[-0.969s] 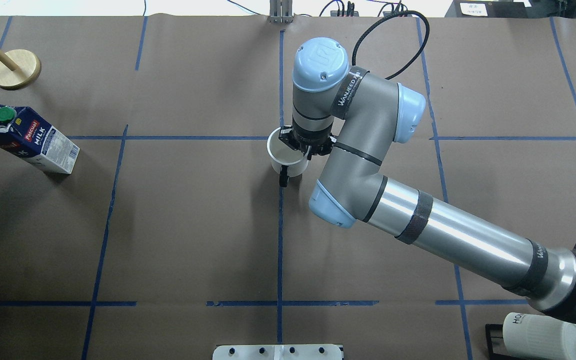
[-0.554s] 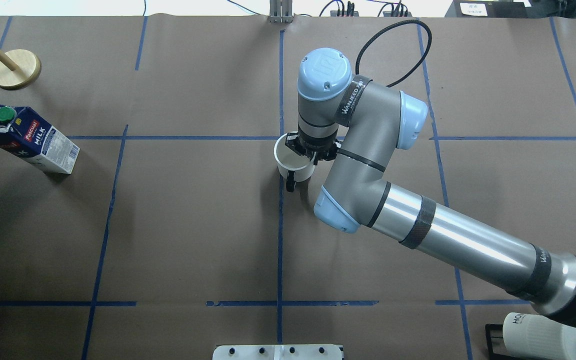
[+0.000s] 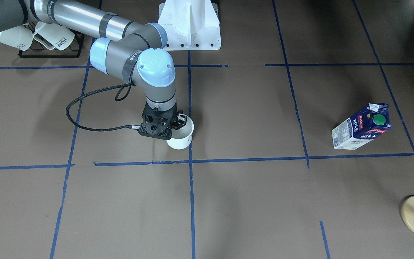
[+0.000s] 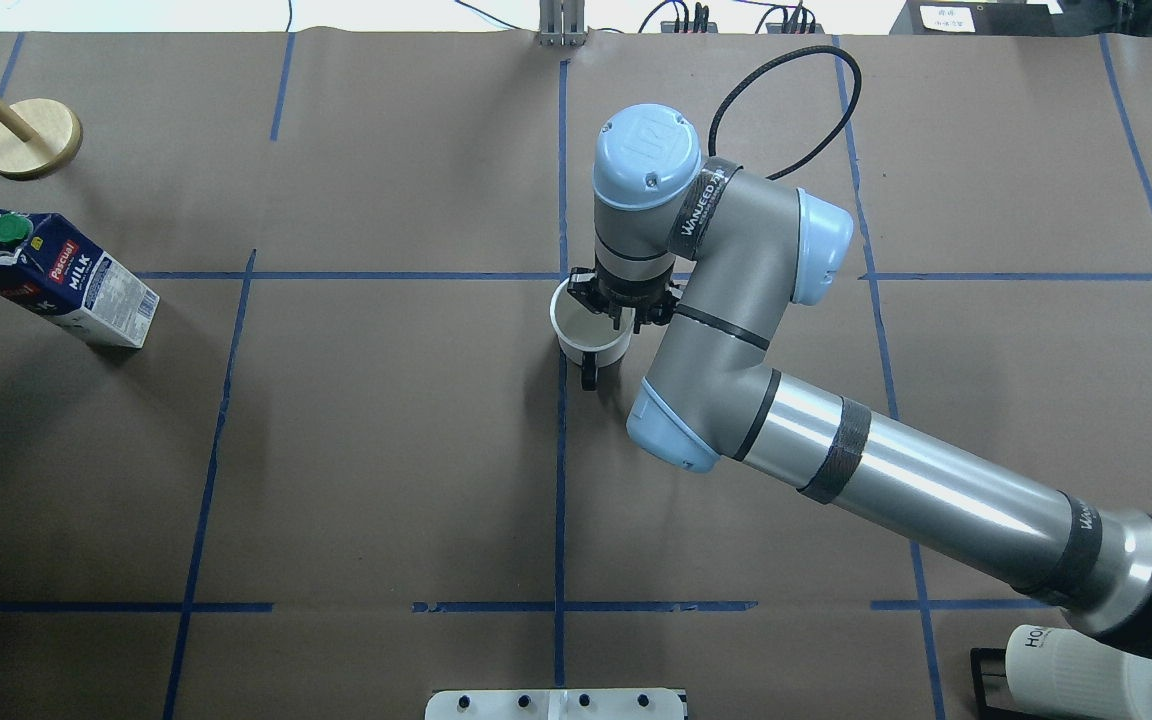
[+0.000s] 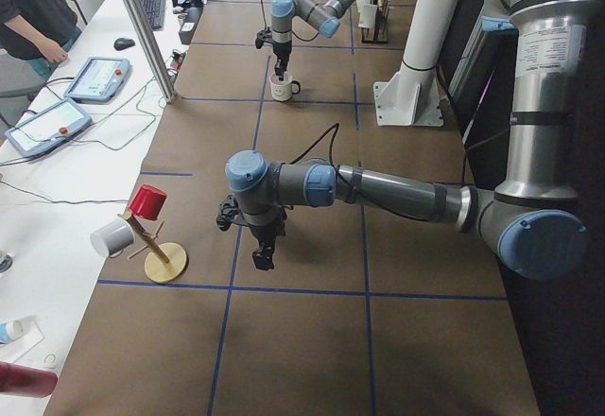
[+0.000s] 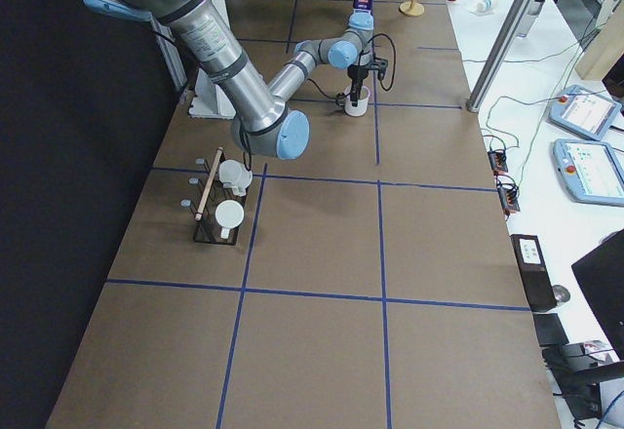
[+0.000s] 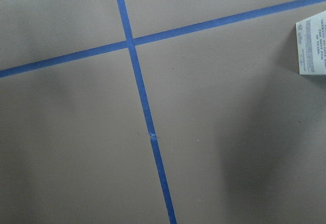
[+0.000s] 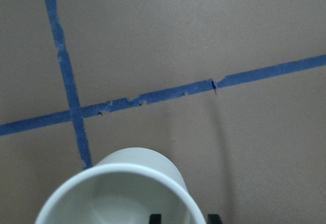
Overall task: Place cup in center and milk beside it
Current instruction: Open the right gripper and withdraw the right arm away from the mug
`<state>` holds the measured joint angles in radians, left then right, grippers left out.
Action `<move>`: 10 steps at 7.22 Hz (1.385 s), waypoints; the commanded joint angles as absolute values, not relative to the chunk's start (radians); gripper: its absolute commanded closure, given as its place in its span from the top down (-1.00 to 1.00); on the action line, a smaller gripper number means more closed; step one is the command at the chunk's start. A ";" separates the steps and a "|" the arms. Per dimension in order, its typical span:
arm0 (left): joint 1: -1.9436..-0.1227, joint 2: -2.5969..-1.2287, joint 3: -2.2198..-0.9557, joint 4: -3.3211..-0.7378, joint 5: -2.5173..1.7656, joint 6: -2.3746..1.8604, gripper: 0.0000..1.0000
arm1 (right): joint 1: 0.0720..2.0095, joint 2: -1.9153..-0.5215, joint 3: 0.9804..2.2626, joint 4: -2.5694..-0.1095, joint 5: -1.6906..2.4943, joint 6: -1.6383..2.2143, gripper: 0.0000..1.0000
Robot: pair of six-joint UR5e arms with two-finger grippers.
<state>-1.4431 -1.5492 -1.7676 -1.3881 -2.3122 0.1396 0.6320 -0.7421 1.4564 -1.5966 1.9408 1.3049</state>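
The cup point(image 4: 591, 338) is a smooth white mug with a dark handle, standing upright just on the robot's side of the center point(image 4: 562, 276), the crossing of blue tape lines. My right gripper point(image 4: 622, 316) comes down from above and is opening at the cup's rim, one finger inside. In the front view the cup point(image 3: 182, 136) is under that gripper point(image 3: 175, 124). The right wrist view shows the cup's mouth point(image 8: 117, 196) close to the center point(image 8: 75, 113). The milk point(image 4: 56, 278) stands far to the left, but to the right in the front view point(image 3: 361, 126). My left gripper point(image 5: 264, 249) shows only in the left side view; it is open.
A wooden mug tree point(image 4: 31, 138) stands at the far left corner behind the milk. A black rack with two ribbed "HOME" mugs point(image 3: 49, 37) sits near the robot's right side. The white robot base point(image 3: 189, 25) is at the table's near middle edge.
My right gripper has moved the cup a little to the right and toward the robot, staying close to the tape crossing. The milk has not moved.
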 commanded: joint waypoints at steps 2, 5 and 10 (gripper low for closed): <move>-1.440 -1.555 -1.793 -1.390 -2.306 0.129 1.00 | 0.852 -0.779 1.560 -1.652 2.171 1.113 1.00; -1.443 -1.643 -1.801 -1.413 -2.306 0.130 1.00 | 1.128 -0.998 1.782 -1.900 2.273 0.533 1.00; -1.433 -1.738 -1.828 -1.414 -2.399 -0.080 1.00 | 1.455 -1.460 1.832 -1.933 2.330 -0.215 1.00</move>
